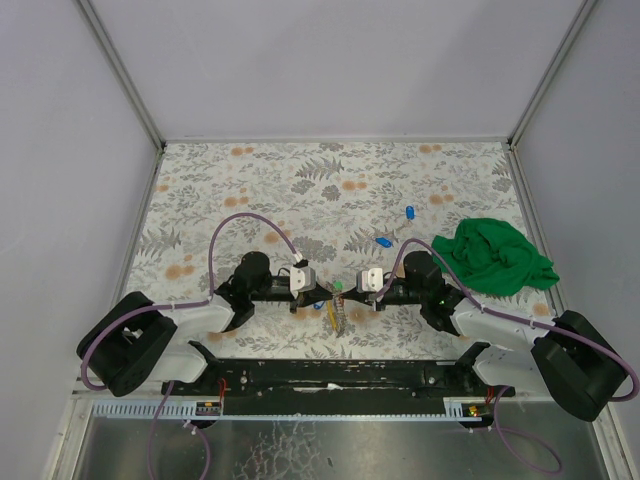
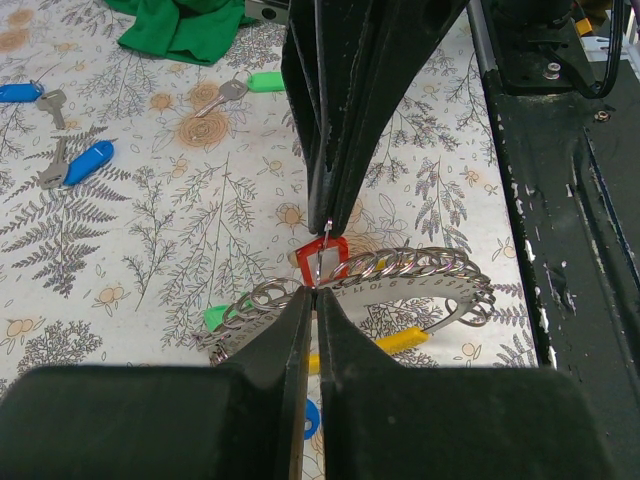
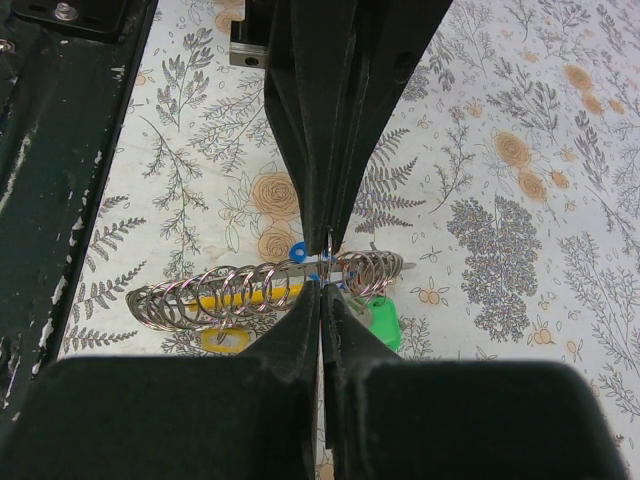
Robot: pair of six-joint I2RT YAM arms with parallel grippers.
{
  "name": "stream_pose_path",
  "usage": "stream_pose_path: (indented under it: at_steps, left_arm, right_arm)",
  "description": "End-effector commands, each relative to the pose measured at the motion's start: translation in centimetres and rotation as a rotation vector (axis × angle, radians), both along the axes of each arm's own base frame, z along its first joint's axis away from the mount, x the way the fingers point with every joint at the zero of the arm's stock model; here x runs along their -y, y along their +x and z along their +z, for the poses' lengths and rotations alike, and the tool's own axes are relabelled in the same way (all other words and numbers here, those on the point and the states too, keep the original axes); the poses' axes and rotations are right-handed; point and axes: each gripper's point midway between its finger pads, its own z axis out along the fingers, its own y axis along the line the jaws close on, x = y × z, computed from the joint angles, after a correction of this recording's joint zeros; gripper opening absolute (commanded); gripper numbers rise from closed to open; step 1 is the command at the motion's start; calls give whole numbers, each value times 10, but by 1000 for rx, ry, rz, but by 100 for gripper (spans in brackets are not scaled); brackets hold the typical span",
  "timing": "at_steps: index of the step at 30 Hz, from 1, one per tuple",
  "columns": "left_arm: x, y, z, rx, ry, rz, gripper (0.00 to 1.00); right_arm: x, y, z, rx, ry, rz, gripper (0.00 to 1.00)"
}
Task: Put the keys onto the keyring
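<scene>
My left gripper (image 1: 328, 299) and right gripper (image 1: 346, 297) meet tip to tip at the table's near middle. Both are shut on one thin upright ring of the keyring (image 2: 322, 258), which carries a red tag. In the left wrist view my left gripper (image 2: 312, 290) pinches its lower edge and the right gripper's fingertips (image 2: 327, 222) its top. The keyring's other rings (image 3: 220, 292) lie below with yellow, green and blue tags. Two loose blue-tagged keys (image 2: 85, 162) (image 2: 20, 92) and a green-tagged key (image 2: 250, 84) lie on the table.
A crumpled green cloth (image 1: 495, 258) lies at the right of the floral table top (image 1: 250, 180). The two blue keys (image 1: 383, 242) (image 1: 411, 211) sit just left of it. A black rail (image 1: 330, 375) runs along the near edge, and grey walls enclose the table.
</scene>
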Motion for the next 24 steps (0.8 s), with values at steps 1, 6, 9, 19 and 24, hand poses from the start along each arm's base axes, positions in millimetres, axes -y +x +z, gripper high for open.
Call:
stream_pose_path:
  at_steps: [1, 6, 9, 19, 24]
  left_arm:
    - [6, 3, 18, 64, -56, -7, 0]
    - [6, 3, 18, 63, -56, -10, 0]
    - [6, 3, 17, 59, -53, -9, 0]
    - [7, 1, 18, 57, -58, -25, 0]
    - [8, -3, 19, 48, -68, -47, 0]
  right_arm:
    - [-7, 5, 22, 55, 55, -5, 0]
    - [-7, 5, 23, 57, 61, -7, 0]
    - [-7, 5, 23, 58, 62, -8, 0]
    - [-8, 6, 22, 58, 60, -10, 0]
    - [-8, 7, 21, 56, 60, -11, 0]
